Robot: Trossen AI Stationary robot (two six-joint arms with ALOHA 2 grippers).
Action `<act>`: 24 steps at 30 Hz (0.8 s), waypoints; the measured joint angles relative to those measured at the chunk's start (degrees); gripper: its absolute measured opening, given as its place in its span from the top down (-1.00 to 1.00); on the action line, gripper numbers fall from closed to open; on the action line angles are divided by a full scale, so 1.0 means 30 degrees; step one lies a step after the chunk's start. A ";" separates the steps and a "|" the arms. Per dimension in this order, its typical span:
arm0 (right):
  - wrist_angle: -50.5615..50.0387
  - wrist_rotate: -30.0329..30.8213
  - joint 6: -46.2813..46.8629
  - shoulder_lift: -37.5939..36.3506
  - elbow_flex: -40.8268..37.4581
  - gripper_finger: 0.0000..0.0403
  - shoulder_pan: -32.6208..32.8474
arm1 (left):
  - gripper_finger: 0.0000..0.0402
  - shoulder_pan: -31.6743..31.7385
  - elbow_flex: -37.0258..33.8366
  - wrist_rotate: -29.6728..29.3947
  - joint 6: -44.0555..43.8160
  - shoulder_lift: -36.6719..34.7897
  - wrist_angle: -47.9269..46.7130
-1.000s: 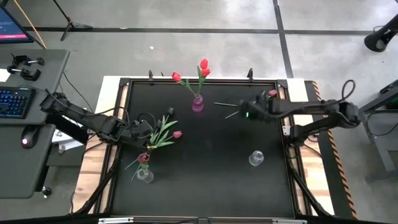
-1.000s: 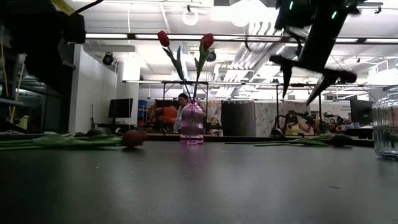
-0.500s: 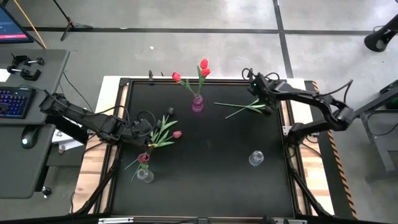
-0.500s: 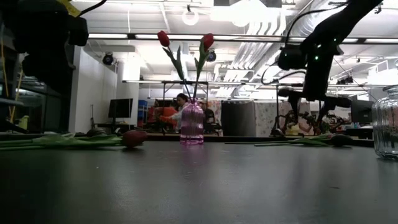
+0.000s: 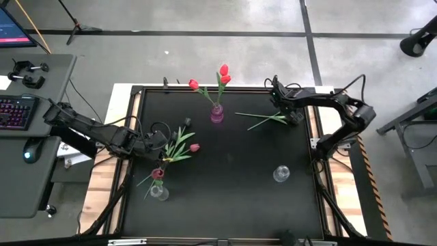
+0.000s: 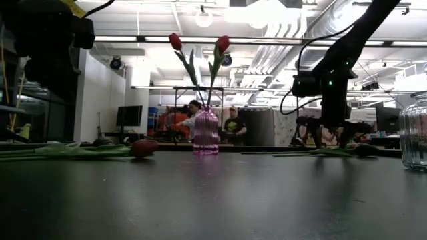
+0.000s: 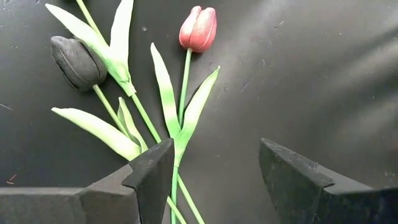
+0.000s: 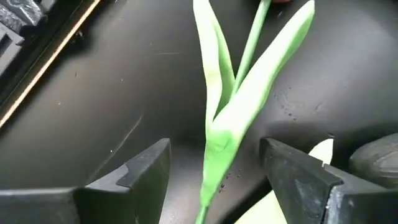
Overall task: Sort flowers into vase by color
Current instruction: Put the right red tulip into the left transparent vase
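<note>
Two arms work a black table (image 5: 225,198) strewn with tulips. At upper right of the high view, the right gripper (image 5: 289,111) is low over the flowers lying there (image 5: 263,117); its wrist view shows the fingers (image 8: 140,171) spread wide, a green stem and leaves (image 8: 230,118) between them and nothing gripped. A dark head (image 8: 379,158) lies at that picture's right edge.

At left center of the high view, the left gripper (image 5: 161,145) sits beside a loose bunch (image 5: 179,145). Its fingers (image 7: 149,171) are likewise apart, straddling a stem. Ahead of them lie a pink tulip (image 7: 198,28) and a black one (image 7: 77,61), flat on the table.

In the upper middle, a pink vase (image 5: 216,114) holds two red tulips (image 5: 223,74) upright, with a third red head (image 5: 194,85) leaning to its left. At lower left, a clear vase (image 5: 158,191) holds one reddish tulip (image 5: 158,174). A glass jar (image 5: 280,173) stands at lower right, with no flowers in it.

In the low view, the pink vase stands at center, the right arm (image 6: 330,80) coming down to its right, and people (image 6: 193,117) showing in the room behind.
</note>
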 joint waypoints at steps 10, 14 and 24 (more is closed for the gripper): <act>-0.0435 0.0747 0.0062 0.0305 0.0006 0.56 -0.0082 | -0.08 0.0000 0.0007 -0.0027 0.0512 -0.0001 -0.0012; -0.0270 0.0967 -0.0879 0.0142 0.0014 0.94 -0.0027 | -0.08 -0.0003 0.0007 -0.0027 0.0520 0.0002 -0.0012; 0.0112 0.3297 -0.5381 -0.2848 0.2627 0.98 0.0217 | -0.08 -0.0003 0.0011 -0.0876 0.1199 0.0002 -0.0012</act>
